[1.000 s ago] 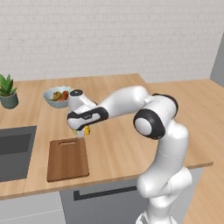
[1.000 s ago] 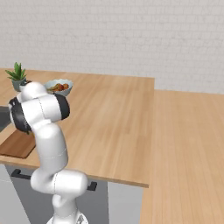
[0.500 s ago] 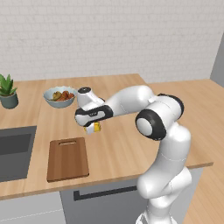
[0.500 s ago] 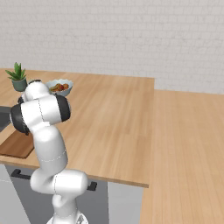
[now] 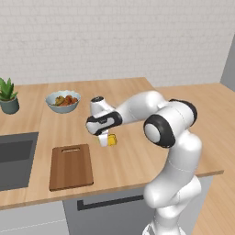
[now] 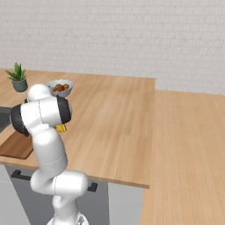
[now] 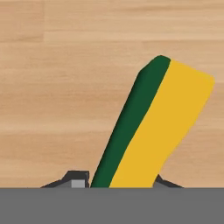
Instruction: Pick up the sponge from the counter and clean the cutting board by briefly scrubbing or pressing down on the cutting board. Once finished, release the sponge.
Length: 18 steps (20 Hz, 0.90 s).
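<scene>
Item one, nearest: we note the cutting board (image 5: 71,166) lying flat at the front of the desk (image 5: 133,156), its slot handle at the far end. Just right of it and beyond, our gripper (image 5: 108,139) is closed narrowly on the sponge (image 5: 111,139), held above the desk beside the board; in the hand view the sponge (image 7: 153,127) shows green face left, yellow foam right. Farther back we list a bowl (image 5: 63,101) of fruit and a potted plant (image 5: 8,96).

cutting board (image 6: 16,146) half behind arm
</scene>
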Tool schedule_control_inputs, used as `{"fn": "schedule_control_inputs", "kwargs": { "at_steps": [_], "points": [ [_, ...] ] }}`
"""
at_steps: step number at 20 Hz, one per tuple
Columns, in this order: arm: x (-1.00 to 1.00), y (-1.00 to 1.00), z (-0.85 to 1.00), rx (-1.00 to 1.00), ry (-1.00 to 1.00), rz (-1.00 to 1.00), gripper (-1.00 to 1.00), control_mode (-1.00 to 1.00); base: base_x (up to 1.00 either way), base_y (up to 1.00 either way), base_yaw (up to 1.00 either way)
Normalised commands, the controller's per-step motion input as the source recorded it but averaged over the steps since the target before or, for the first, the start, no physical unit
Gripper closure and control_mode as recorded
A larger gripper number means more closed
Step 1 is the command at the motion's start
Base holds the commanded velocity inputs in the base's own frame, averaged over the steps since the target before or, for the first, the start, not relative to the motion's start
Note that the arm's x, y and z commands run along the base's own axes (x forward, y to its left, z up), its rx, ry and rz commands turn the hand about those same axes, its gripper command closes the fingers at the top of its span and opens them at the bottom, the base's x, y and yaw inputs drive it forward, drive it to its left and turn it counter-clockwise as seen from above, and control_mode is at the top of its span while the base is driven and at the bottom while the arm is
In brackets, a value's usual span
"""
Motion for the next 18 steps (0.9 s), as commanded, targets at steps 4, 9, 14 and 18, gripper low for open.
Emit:
{"fn": "schedule_control_inputs", "kwargs": {
  "at_steps": [4, 9, 14, 18],
  "points": [
    [-0.61, -0.14, -0.02, 0.0, 0.09, -0.12, 1.0, -1.0, 0.0, 0.0, 0.0],
    [-0.57, -0.12, -0.05, -0.01, 0.07, -0.11, 1.0, -1.0, 0.0, 0.0, 0.0],
    [-0.11, -0.15, -0.15, -0.05, 0.02, -0.09, 1.0, -1.0, 0.0, 0.0, 0.0],
    [0.0, -0.05, -0.09, -0.07, 0.0, -0.07, 1.0, -1.0, 0.0, 0.0, 0.0]
  ]
}}
